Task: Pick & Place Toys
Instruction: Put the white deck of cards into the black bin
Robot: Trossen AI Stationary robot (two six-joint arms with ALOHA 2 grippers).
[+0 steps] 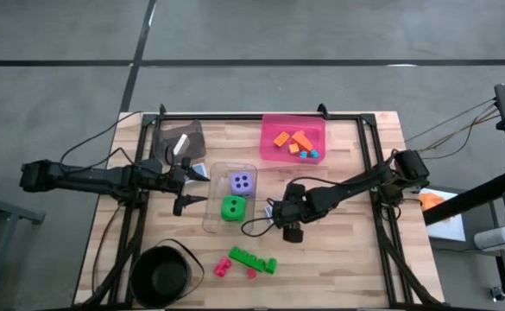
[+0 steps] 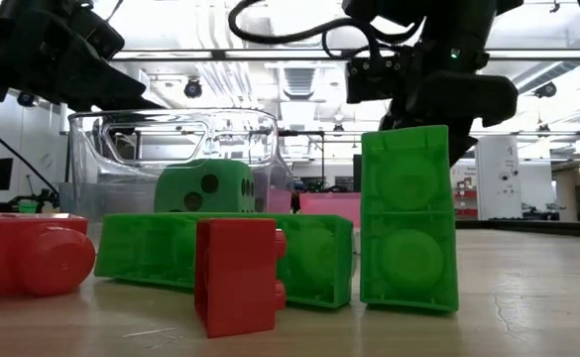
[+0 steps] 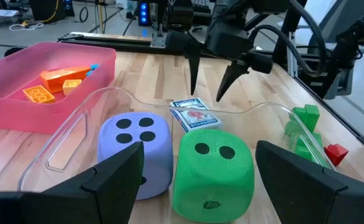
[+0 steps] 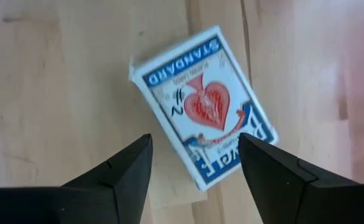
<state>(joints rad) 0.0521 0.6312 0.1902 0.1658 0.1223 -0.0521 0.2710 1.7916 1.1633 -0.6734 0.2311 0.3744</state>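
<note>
- Hovering over the card pack [image 4: 203,121], the right gripper [image 4: 194,165] pointed down with fingers part-open and nothing held; the pack lay flat on the table [image 1: 347,250], askew to the finger line.
- In the high view the right gripper [image 1: 280,214] stood at 3 o'clock of the clear bin [image 1: 211,220], just beside its rim.
- Inside the clear bin sat the purple die [image 1: 242,182] at 12 o'clock and the green die [image 1: 231,208] at 6 o'clock, touching or nearly so.
- Waiting at 9 o'clock of the bin, the left gripper [image 1: 192,186] held its fingers wide and empty.
- The pink bin [image 1: 269,138], at 1 o'clock of the clear bin, held orange bricks [image 1: 292,140] and small teal pieces.
- Green bricks [image 1: 252,259] and red pieces [image 1: 223,268] lay loose at 6 o'clock of the clear bin; a black bowl [image 1: 161,275] stood at 7 o'clock.
- Risk: because the pack lay skewed, closing fingers might catch its corners and spin or slide it rather than clamp it.
- Risk: a low, flat pack offers little edge; fingertips could scrape the table or pinch only the flap.
- Risk: the bin wall stood close, so a drift toward 9 o'clock might knock it.
</note>
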